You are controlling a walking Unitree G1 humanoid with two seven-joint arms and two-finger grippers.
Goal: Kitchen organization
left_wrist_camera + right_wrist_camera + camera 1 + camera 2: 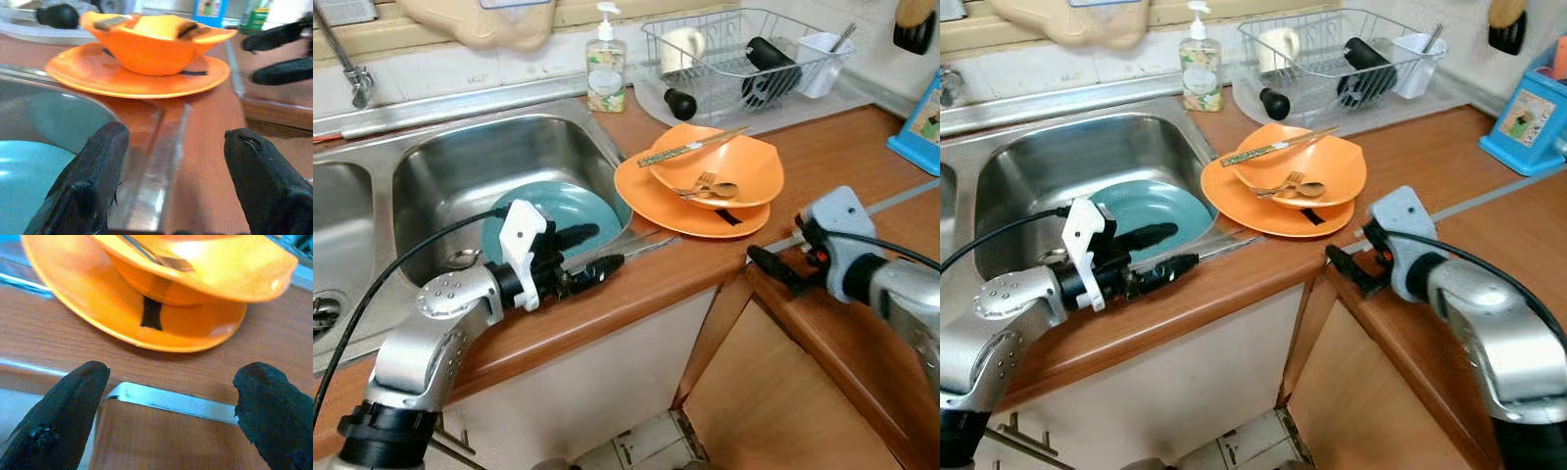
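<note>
Currently an orange bowl (717, 164) with fork (703, 186) and chopsticks (693, 147) is seen stacked on an orange plate (656, 201) on the table (842, 147), beside the sink (460, 166) where a teal plate (578, 208) lies. Both tools are spread and empty: left tool (592, 253) at the sink's edge, right tool (771, 264) near the plate. Judged best: cutlery is removed first, then the plate rim is pinched low and level.

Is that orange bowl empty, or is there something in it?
Not empty. The orange bowl, sitting on the orange plate, holds a fork and what looks like a spoon, and chopsticks lie across its rim.
</note>
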